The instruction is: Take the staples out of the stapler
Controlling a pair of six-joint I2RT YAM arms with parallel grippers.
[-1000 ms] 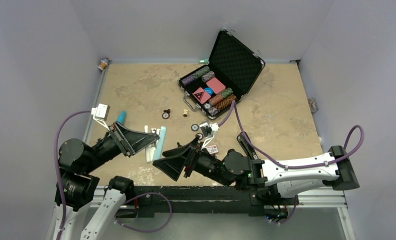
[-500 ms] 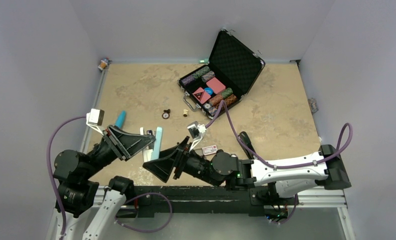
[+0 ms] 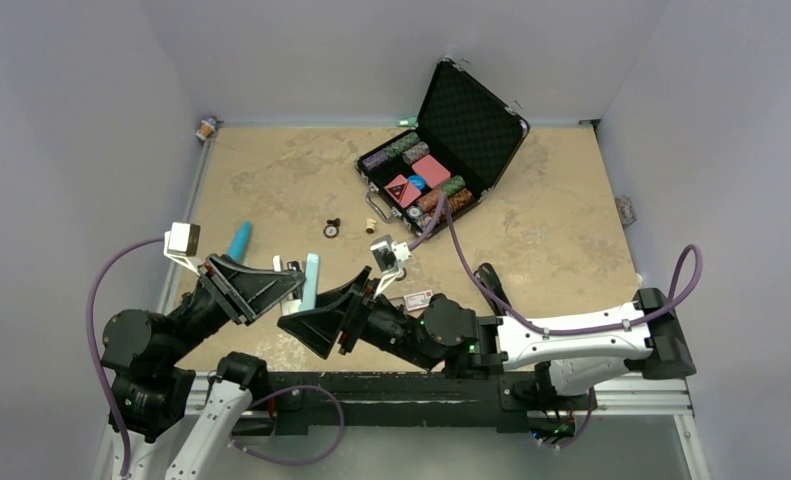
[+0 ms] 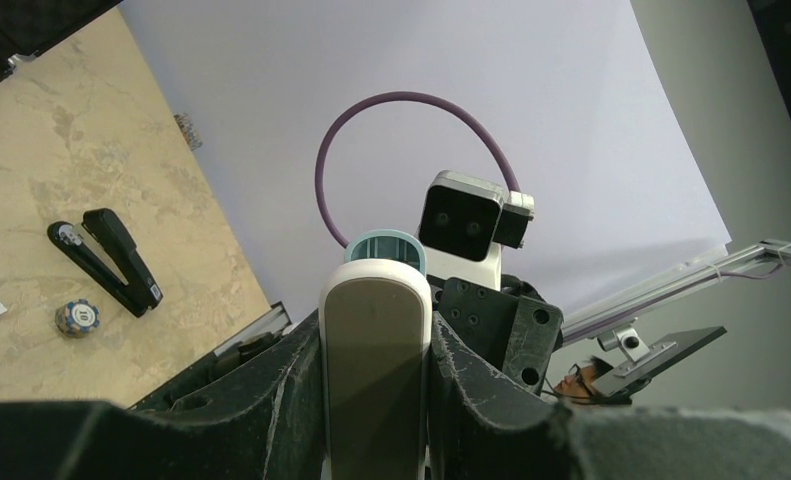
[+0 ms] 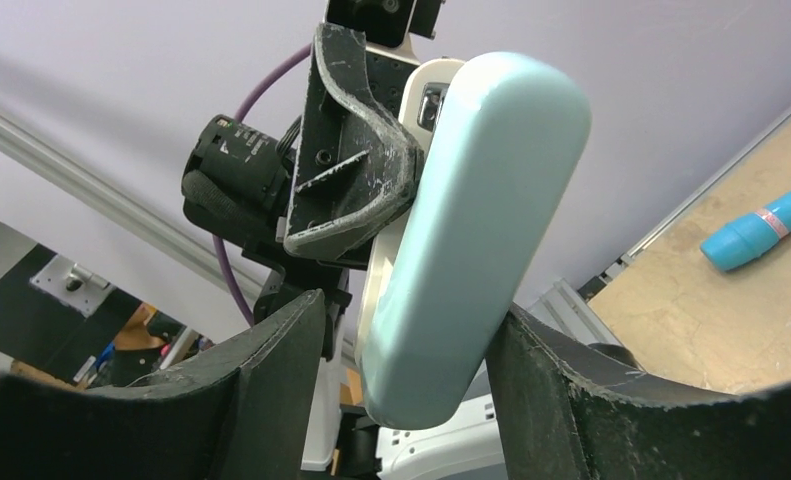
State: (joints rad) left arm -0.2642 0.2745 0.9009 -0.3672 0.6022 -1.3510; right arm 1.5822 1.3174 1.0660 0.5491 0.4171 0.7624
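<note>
- Top view: left gripper (image 3: 293,285) clamped on teal stapler (image 3: 311,279), holding it raised over the near-left part of the table (image 3: 571,220).
- Right gripper (image 3: 316,320) just beside the stapler's near end, jaws spread.
- Blue tube (image 3: 239,238) lying left of the stapler, well apart from both grippers.
- Open chip case (image 3: 471,110) at the far middle, lid up, rows of chips inside.
- Small red-and-white box (image 3: 418,298) on the table beside the right wrist.
- Staples: too small to make out in any view.
- Left wrist view: stapler's pale underside seen end-on, squeezed between the two left fingers (image 4: 296,390), both pads pressed against its sides.
- Black stapler (image 4: 106,260) flat on the table to the left, a small stack of chips just beside it.
- Right arm's wrist camera (image 4: 466,225) facing back, directly behind the teal stapler.
- Right wrist view: teal stapler tilted, filling the frame's middle, upper part gripped by a left finger (image 5: 356,170).
- Lower end of the stapler sitting between the right fingers (image 5: 271,390), which stand wide apart.
- A gap shows on the left side, the right finger very close to it; contact cannot be told.
- Blue tube on the table at the right edge.
</note>
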